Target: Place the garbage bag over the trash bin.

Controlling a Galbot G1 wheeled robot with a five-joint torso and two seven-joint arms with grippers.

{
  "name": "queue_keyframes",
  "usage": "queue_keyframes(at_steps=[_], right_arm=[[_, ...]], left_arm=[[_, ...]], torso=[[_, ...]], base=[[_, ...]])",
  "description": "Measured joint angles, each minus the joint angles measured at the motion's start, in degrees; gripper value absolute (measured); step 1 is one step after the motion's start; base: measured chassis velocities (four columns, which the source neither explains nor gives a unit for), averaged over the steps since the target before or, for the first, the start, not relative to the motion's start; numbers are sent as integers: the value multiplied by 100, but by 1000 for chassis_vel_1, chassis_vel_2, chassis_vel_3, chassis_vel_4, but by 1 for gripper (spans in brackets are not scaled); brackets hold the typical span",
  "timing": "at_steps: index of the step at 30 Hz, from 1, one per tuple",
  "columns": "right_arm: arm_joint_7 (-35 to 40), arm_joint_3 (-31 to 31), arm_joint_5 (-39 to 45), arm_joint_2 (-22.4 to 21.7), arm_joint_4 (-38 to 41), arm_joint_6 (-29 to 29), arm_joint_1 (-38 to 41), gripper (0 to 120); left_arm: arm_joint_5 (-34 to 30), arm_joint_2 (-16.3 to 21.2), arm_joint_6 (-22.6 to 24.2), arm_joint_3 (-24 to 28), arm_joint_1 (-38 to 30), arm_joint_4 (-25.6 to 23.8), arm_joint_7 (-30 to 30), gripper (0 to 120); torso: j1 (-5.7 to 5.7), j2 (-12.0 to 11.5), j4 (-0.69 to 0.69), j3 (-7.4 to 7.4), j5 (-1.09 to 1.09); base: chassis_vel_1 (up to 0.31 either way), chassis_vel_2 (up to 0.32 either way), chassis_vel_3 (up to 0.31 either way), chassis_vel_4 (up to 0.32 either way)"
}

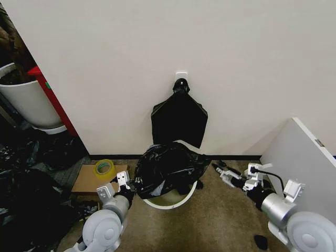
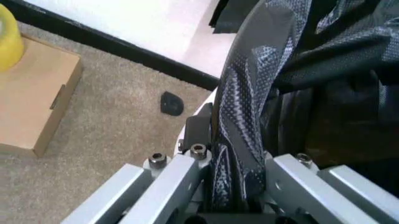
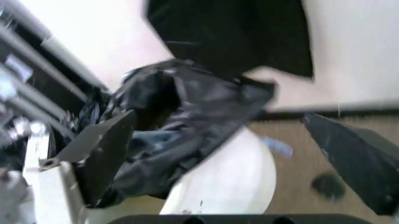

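Draping step: my left gripper [image 1: 125, 184] pinches the garbage bag [image 1: 168, 168] at the trash bin [image 1: 170, 202] rim's nine o'clock; right gripper [image 1: 224, 173], spread, must seize the three o'clock edge.

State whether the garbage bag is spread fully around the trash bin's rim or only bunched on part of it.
Only bunched: the garbage bag heaps over the far side, the trash bin near rim bare; left gripper pinches its edge.

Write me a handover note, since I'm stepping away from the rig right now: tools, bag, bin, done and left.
Left tool: shut on the garbage bag at the bin's left side.
Right tool: open, hovering just right of the bag, holding nothing.
Trash bin: on the carpet by the wall; bag heaped over its top, near rim bare.
Done: bag brought onto the bin.
Left: spread it around the whole rim.
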Motion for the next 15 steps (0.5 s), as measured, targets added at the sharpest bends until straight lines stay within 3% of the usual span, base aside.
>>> queue_keyframes(at_steps=[2, 4, 6, 8, 15], right_arm=[[-618, -289, -1475, -136, 126, 729, -214, 100], [-720, -342, -1720, -165, 144, 836, -245, 100], [-1359, -735, -3154, -414, 186, 1501, -345, 100], [-1611, -1077, -3798, -597, 143, 1762, -176, 100], [-1586, -1745, -3691, -871, -1, 1385, 702, 100]], left_arm=[[34, 83, 72, -23, -2, -48, -5, 1], [58, 99, 87, -23, -3, -56, -4, 1], [240, 174, 182, 11, -12, -113, 28, 1], [390, 200, 238, 62, -10, -168, 86, 1], [802, 250, 280, 149, 76, -266, 268, 1]], torso=[[0, 0, 0, 0, 0], [0, 0, 0, 0, 0], [0, 0, -1, 0, -1], [0, 0, -1, 0, -2], [0, 0, 1, 1, 0]], base=[[0, 0, 0, 0], [0, 0, 0, 0], [0, 0, 0, 0], [0, 0, 0, 0], [0, 0, 0, 0]])
